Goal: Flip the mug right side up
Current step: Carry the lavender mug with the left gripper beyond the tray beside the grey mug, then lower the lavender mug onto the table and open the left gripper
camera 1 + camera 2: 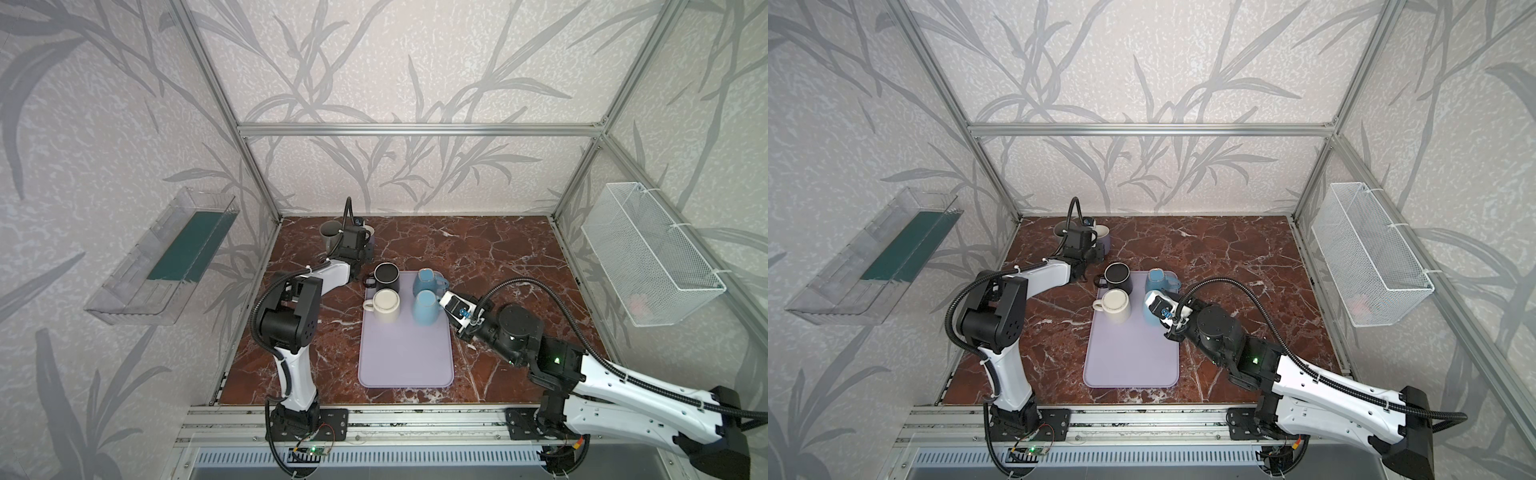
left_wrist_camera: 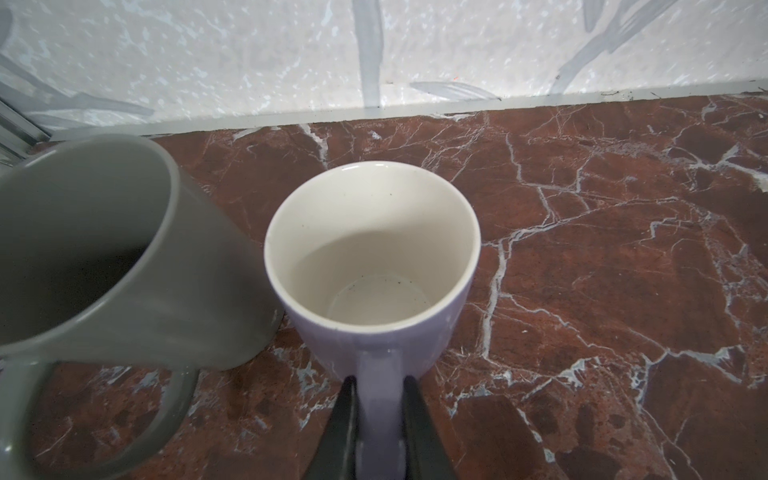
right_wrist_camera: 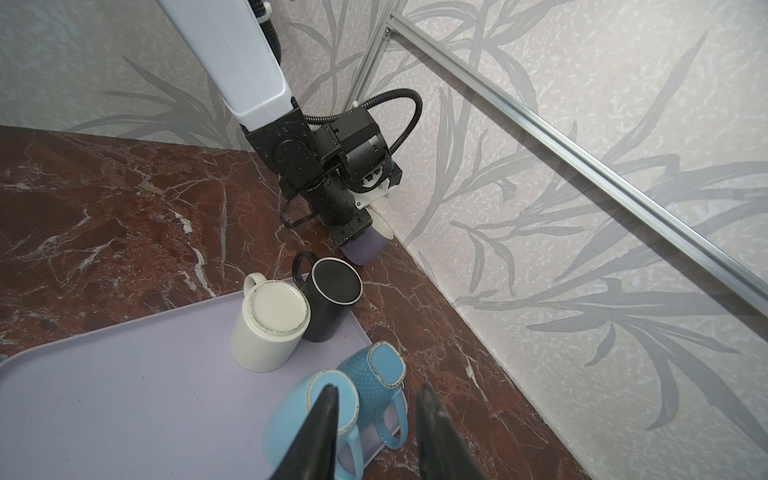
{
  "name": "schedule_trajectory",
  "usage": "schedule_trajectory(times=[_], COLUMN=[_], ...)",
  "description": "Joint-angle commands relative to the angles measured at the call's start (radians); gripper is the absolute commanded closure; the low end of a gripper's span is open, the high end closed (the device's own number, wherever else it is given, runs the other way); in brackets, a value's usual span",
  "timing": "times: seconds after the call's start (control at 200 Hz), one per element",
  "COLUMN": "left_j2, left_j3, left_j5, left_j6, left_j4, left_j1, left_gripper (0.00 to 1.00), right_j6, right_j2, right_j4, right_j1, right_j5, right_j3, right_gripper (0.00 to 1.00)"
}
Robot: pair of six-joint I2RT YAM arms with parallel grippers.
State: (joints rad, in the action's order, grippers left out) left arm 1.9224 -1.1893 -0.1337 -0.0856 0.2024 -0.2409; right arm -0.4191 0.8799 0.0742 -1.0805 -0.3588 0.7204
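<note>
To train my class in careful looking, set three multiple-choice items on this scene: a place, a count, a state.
1. The grey ceramic mug stands: A on the red marble tabletop; B stacked on another mug; C lifted in the air.
2. Upside-down mugs number: A two; B four; C six.
3. The purple ceramic mug with a white inside is: A upside down; B on its side; C upright.
Key: A, marble surrounds its foot; B, the black ceramic mug, cream ceramic mug and two light blue ceramic mugs show their bases; C, its mouth faces up.
</note>
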Motion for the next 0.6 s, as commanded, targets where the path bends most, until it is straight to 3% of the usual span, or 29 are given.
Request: schedule_trajectory(times=[0.0,0.595], left_j2=[-0.008,-0.022], left_j3=[-0.041,0.044], left_j5=[-0.025,-0.024], left_j6=[0.02,0.052], left_j4=[0.098,0.196], left_j1=[0.006,0.008], left_gripper=[1.0,1.0], right_j6=[-0.004,-0.009], right_j2=[-0.022,-0.03], right_j4=[-0.008,-0.01], right_j1=[0.003,0.002], right_j5=[-0.016,-0.018], right_j3=[0.019,0.017], right_gripper=[0.67,0.67])
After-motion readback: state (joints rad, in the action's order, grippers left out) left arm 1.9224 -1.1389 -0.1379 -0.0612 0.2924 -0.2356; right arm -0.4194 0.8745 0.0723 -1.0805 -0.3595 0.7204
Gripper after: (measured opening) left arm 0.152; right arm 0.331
